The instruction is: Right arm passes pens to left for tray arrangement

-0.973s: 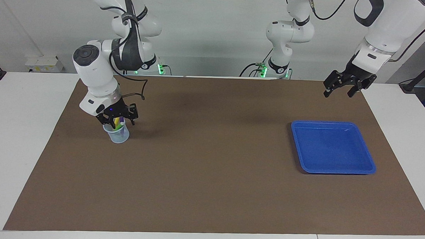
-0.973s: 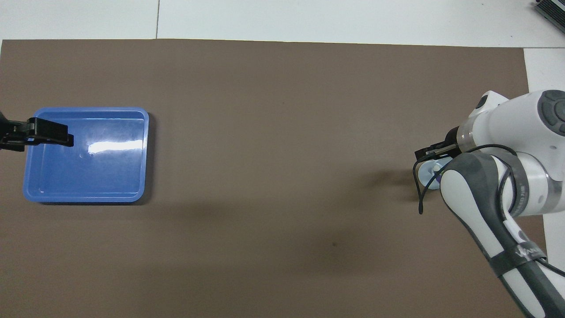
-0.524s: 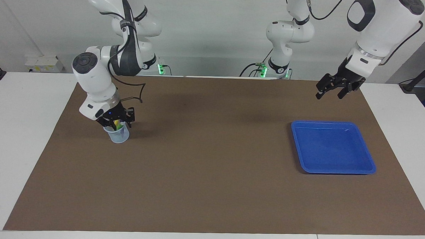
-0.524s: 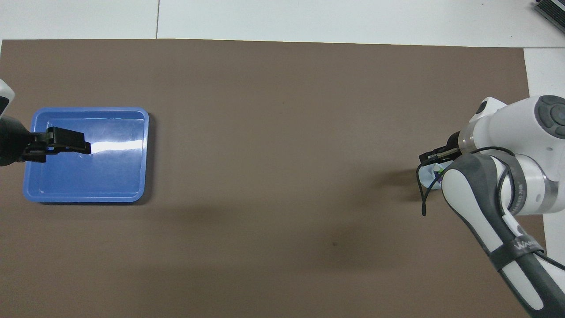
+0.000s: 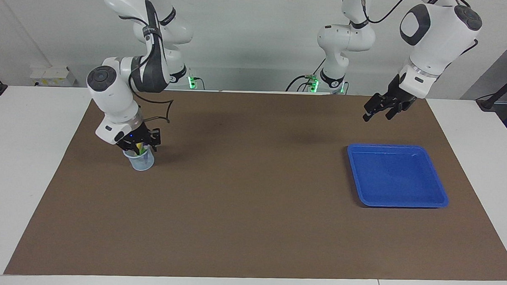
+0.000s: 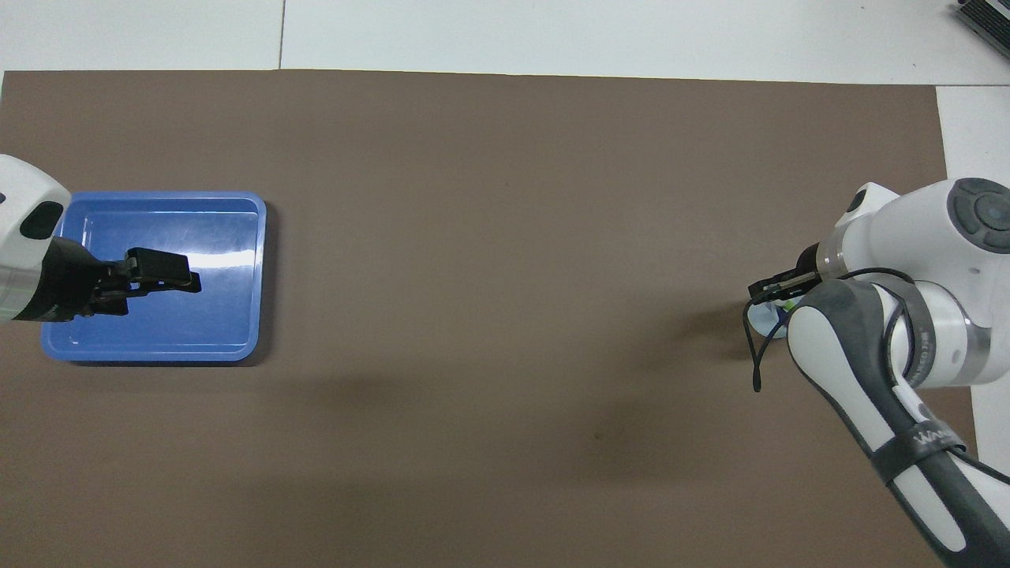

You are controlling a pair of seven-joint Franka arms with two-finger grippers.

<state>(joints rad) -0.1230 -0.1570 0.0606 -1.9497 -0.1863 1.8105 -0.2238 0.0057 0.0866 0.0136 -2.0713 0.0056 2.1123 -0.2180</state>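
My right gripper (image 5: 140, 146) is down at the mouth of the small pale-blue mesh cup (image 5: 142, 161), which stands on the brown mat (image 5: 242, 209) near the mat's edge at my right arm's end of the tabletop, about midway between the robots' edge and the opposite edge. The pens (image 5: 140, 147) stand upright in that cup; I can make out yellow and green between my fingers, and the purple one is not clear to me. My fingers sit around the pen tops, partly closed, but I cannot tell whether they grip a pen. From overhead my own forearm hides most of the cup (image 6: 764, 319).

My left gripper (image 5: 378, 111) hangs in the air with its fingers spread wide and nothing in them. It is high over the blue tray (image 5: 439, 202). The tray (image 6: 150, 351) lies flat on the mat near the edge at my left arm's end, with nothing in it.
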